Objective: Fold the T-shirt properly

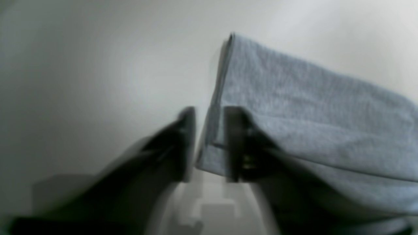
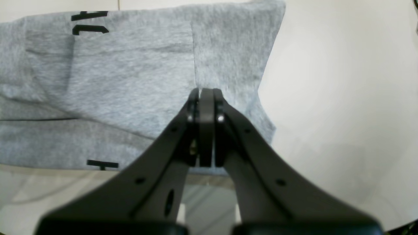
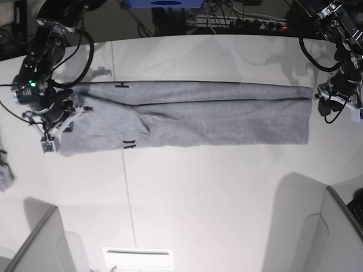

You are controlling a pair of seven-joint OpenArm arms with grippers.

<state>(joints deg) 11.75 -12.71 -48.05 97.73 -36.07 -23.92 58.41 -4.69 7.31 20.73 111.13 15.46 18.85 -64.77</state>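
Observation:
The T-shirt (image 3: pixel 198 113) lies folded into a long grey strip across the white table (image 3: pixel 198 192), with bits of black lettering showing near its left end. My right gripper (image 3: pixel 57 122) stands at that left end. In the right wrist view it (image 2: pixel 205 93) is shut, its tips meeting at the edge of a folded layer of the T-shirt (image 2: pixel 130 81). My left gripper (image 3: pixel 332 102) is at the strip's right end. In the blurred left wrist view it (image 1: pixel 210 112) is open, and the end of the T-shirt (image 1: pixel 310 107) lies flat on the table below it.
A small grey cloth scrap (image 3: pixel 4 170) lies at the table's left edge. Grey box walls rise at the front left (image 3: pixel 39 238) and front right (image 3: pixel 340 226). A white sheet (image 3: pixel 139 258) lies at the front edge. Cables and a power strip (image 3: pixel 238 22) run along the back.

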